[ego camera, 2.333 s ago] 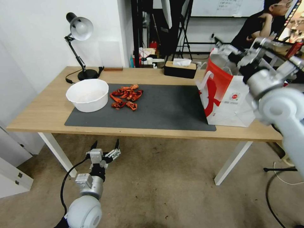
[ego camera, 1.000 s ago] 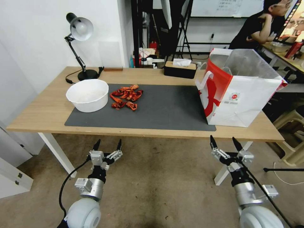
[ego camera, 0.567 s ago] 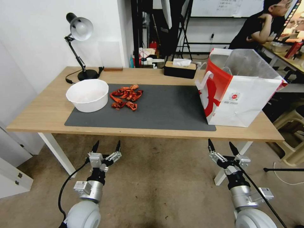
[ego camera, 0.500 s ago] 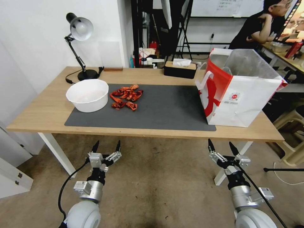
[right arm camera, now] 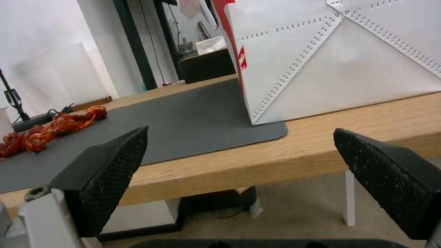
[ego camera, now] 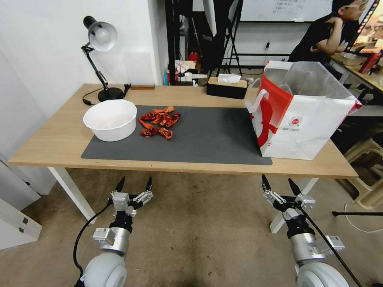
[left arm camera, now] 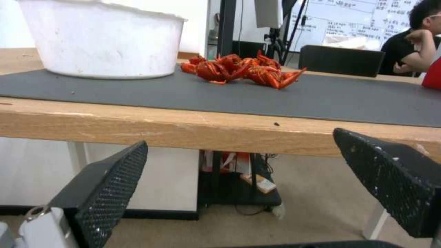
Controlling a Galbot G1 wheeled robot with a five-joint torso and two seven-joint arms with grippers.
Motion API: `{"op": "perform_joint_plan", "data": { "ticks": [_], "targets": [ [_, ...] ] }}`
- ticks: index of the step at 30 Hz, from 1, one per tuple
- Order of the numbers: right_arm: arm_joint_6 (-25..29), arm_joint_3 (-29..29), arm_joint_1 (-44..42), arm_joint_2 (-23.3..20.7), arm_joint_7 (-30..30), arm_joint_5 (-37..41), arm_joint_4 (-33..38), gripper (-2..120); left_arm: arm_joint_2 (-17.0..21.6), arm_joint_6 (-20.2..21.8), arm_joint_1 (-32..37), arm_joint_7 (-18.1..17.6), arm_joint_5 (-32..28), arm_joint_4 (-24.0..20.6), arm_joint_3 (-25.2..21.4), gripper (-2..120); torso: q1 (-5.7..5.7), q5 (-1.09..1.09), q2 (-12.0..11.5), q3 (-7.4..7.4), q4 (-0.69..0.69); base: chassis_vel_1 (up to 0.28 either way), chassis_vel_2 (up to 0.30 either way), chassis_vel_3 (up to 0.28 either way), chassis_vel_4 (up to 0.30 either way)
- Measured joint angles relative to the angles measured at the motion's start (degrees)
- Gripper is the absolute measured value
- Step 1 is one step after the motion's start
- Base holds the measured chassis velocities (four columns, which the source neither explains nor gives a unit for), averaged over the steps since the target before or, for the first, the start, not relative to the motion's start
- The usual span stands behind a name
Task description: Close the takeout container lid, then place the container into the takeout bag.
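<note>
Hanging low in front of the table [ego camera: 52,151], both arms sit parked below its near edge: the left tool [ego camera: 133,186] toward the left side, the right tool [ego camera: 281,184] toward the right, each with its fingers spread wide apart and holding nothing. That reads as a rest pose, well clear of the work. On the table's right end stands the bag [ego camera: 307,119], mouth open upward, ready to take things from above. No berry box can be seen on the table; whether it lies inside the bag cannot be told. The left wrist view brings the white bowl [left arm camera: 105,41] and red crayfish pile [left arm camera: 241,69] up close on the dark mat [left arm camera: 321,100]. The right wrist view shows the bag's creased wall [right arm camera: 349,62] meeting the mat's corner.
</note>
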Motion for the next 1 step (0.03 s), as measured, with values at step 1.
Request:
{"op": "perform_joint_plan", "data": {
  "ticks": [1],
  "targets": [
    [0.0,0.0,0.0,0.0,0.0,0.0,0.0,100,0.0,0.0,0.0,0.0,0.0,0.0,0.0,100,0.0,0.0,0.0,0.0,0.0,0.0,0.0,0.0,0.0]
  ]
}}
